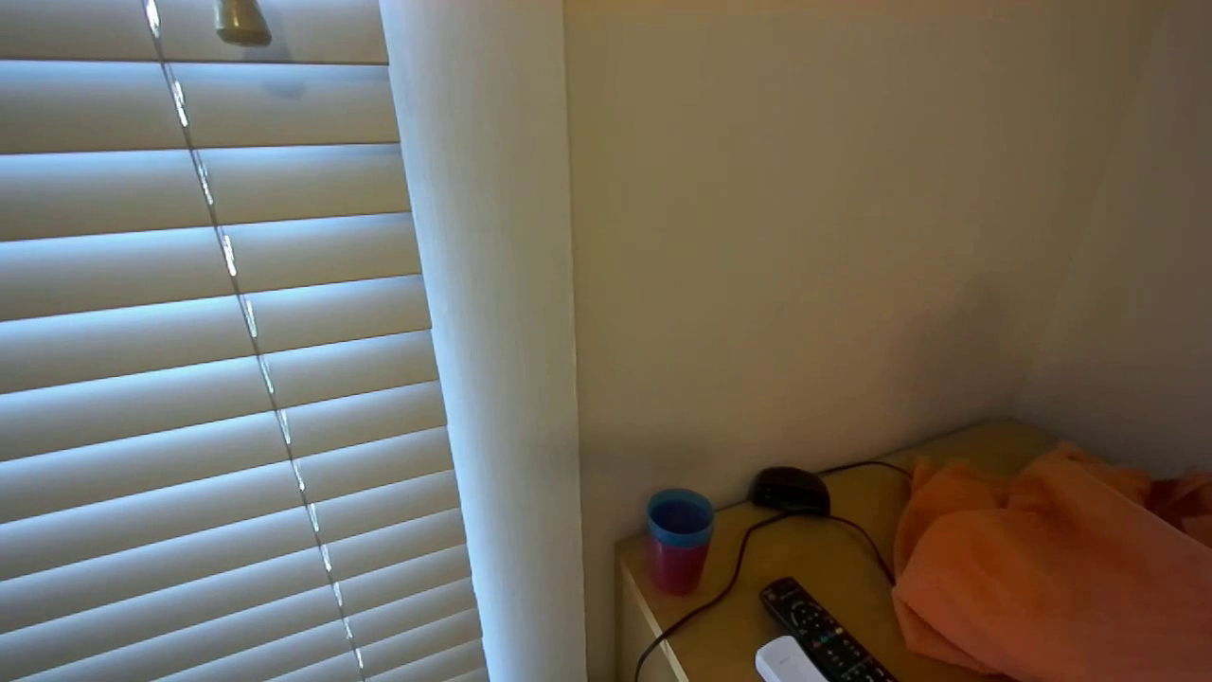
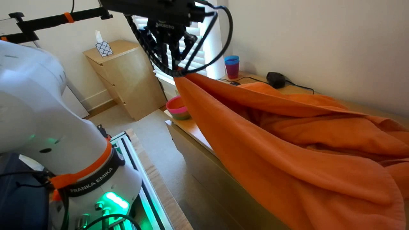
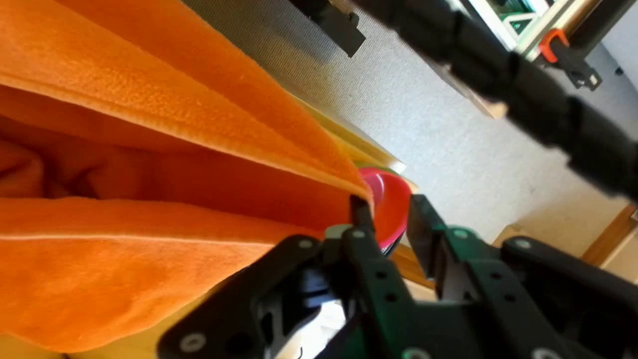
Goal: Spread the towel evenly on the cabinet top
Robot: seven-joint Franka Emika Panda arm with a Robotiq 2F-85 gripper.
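Here's our orange towel [image 2: 281,153], rumpled over the cabinet top [image 1: 814,559] on the right in both exterior views, one corner raised to the gripper [image 3: 390,204]. Wrist view now: we see the fingers [image 3: 423,218] standing apart, the corner against the finger on the left of the frame, a pink bowl [image 2: 175,107] showing beyond the gap. We trace the front edge [image 2: 195,135] from mid-frame down rightward until cloth hides it, with carpet [image 2: 163,153] between it and the robot's base [image 2: 129,179]. Lower right in an exterior view, tan wood shows between the towel and the blue-and-magenta cup [image 1: 680,545]; in that stretch lies a black remote control [image 1: 828,630], and a black corded device [image 1: 791,490] sits close to the wall [image 1: 805,237].
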